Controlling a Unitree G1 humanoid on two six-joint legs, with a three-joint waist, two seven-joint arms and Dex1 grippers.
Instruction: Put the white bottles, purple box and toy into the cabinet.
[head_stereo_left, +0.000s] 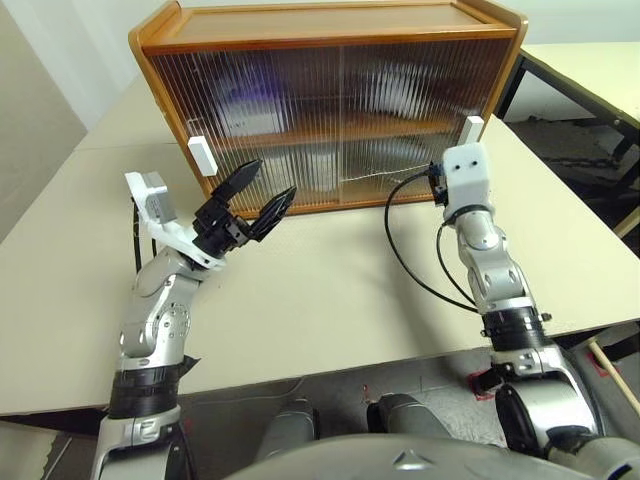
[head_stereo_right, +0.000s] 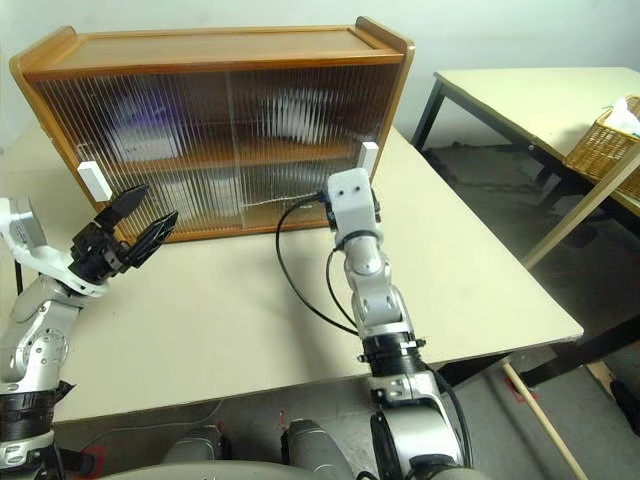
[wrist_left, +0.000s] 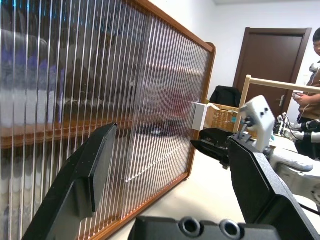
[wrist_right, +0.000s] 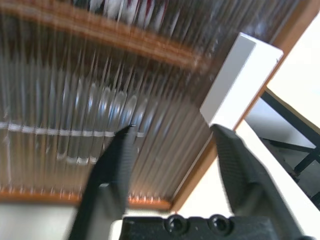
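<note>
From the head views, the cabinet stands on the counter with both ribbed doors drawn shut. The right gripper sits just below and in front of the right door's white handle; the left gripper, fingers spread and empty, hangs just below the left handle. Each arm is nearest its own handle, and both handles are upright blocks, long axis vertical. Nothing loose lies on the counter. A purple blur behind the upper left glass is probably the purple box, and a pale shape on the lower shelf may be one of the white bottles, though the ribbing smears everything.

The left wrist view looks along the door face: the left gripper's fingers stand wide apart with only glass between them, and the right handle and right gripper lie far along the door. A person stands in the background.

The right wrist view shows the right gripper open, its fingers either side of the door's lower corner, the white handle just past one fingertip and not clasped. Red and white smudges behind the upper shelf could be the toy; I cannot be sure.
</note>
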